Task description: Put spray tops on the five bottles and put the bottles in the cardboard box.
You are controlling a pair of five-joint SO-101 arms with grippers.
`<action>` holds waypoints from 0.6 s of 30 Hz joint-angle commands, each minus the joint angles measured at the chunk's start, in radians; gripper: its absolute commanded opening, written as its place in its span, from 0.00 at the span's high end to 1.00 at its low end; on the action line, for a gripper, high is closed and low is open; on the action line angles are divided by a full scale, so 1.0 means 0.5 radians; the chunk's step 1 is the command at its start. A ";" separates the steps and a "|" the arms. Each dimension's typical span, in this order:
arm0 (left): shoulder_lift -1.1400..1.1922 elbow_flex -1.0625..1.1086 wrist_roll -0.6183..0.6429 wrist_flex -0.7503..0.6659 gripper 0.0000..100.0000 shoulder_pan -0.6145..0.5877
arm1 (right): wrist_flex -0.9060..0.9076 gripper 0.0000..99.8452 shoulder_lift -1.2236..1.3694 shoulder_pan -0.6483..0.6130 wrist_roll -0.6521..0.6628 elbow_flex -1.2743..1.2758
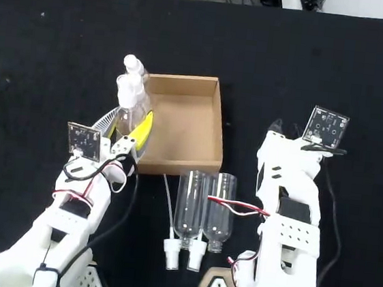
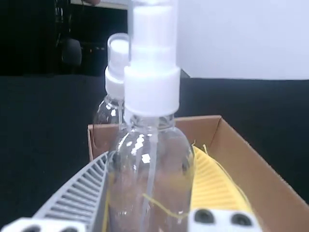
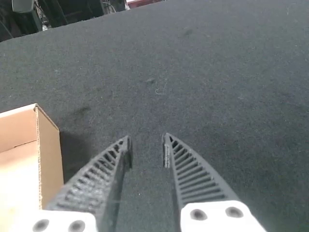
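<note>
My left gripper (image 1: 133, 122) is shut on a clear bottle (image 1: 132, 110) with a white spray top (image 2: 152, 72), held upright at the left wall of the cardboard box (image 1: 203, 93). A second capped bottle (image 1: 132, 65) stands just behind it, inside the box's far-left corner. Two more clear bottles (image 1: 190, 205) (image 1: 220, 205) lie side by side in front of the box. Two spray tops (image 1: 171, 254) (image 1: 197, 254) lie by their necks. My right gripper (image 3: 146, 145) is mostly shut over bare cloth to the right of the box (image 3: 29, 145), with nothing between its fingers.
The table is covered in black cloth (image 1: 323, 61), with free room right of the box and behind it. Red and white wires (image 1: 236, 204) run from the right arm close to the lying bottles. The box interior (image 2: 251, 179) holds no bottles except at its left side.
</note>
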 commanded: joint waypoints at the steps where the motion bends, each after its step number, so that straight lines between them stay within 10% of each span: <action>1: 0.092 -0.097 -0.006 -0.049 0.96 -0.011 | -0.049 0.91 0.005 -0.055 0.028 -0.020; 18: 0.157 -0.075 -0.006 -0.037 0.96 -0.014 | -0.049 0.91 0.005 -0.052 0.028 -0.020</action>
